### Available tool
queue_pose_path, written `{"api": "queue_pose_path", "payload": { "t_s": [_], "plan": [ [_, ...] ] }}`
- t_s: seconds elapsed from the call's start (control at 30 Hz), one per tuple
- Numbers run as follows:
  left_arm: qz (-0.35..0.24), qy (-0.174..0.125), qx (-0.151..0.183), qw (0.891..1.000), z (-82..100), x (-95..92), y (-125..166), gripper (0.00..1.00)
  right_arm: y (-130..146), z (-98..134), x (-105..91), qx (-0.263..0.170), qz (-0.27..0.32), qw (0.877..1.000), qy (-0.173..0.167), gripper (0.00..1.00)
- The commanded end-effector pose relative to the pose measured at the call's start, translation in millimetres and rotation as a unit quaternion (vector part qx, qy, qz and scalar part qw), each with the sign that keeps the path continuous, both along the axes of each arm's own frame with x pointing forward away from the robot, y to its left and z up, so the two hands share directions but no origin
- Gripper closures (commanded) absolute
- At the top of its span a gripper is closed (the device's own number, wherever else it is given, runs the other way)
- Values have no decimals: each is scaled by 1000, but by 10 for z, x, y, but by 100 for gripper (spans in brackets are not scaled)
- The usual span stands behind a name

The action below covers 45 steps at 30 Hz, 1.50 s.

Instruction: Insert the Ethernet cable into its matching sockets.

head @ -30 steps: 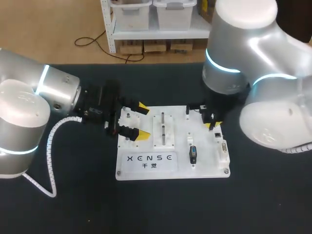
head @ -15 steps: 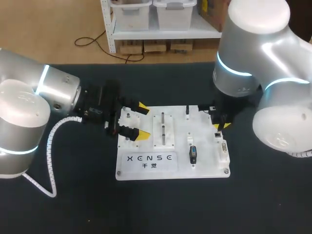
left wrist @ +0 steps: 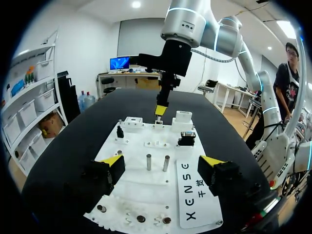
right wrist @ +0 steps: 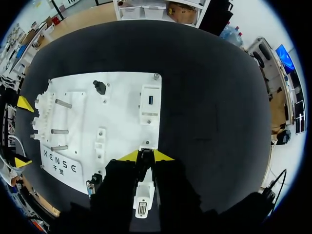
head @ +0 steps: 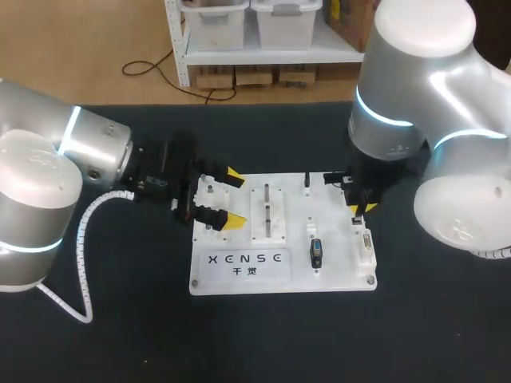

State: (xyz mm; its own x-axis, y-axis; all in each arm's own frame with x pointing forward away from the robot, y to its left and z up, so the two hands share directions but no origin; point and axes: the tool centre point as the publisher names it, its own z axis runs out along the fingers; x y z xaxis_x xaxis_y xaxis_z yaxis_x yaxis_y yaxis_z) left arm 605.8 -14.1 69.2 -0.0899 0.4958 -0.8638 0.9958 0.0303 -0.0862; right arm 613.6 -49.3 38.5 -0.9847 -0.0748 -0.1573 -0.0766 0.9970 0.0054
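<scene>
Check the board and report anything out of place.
Nothing stands out. The board lies flat on the table, its pegs upright. The left gripper stands open over one edge; the right gripper pinches a dark plug above the socket block.

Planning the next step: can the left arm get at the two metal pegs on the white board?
Probably yes. The left gripper is open, the metal pegs stand ahead of the gap between its fingers with nothing between; the right gripper is at the board's far edge.
</scene>
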Motion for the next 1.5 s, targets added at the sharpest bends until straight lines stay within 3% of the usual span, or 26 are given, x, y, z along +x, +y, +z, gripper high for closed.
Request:
{"api": "queue_pose_path", "payload": {
  "t_s": [0.03,1.5],
  "plan": [
    [0,-1,-2,1000,-14,0,10,0,-3,-10,3,0,0,1000,0,100],
    [0,-1,-2,1000,-14,0,10,0,3,-197,59,-3,11,1000,7,100]
  ]
}}
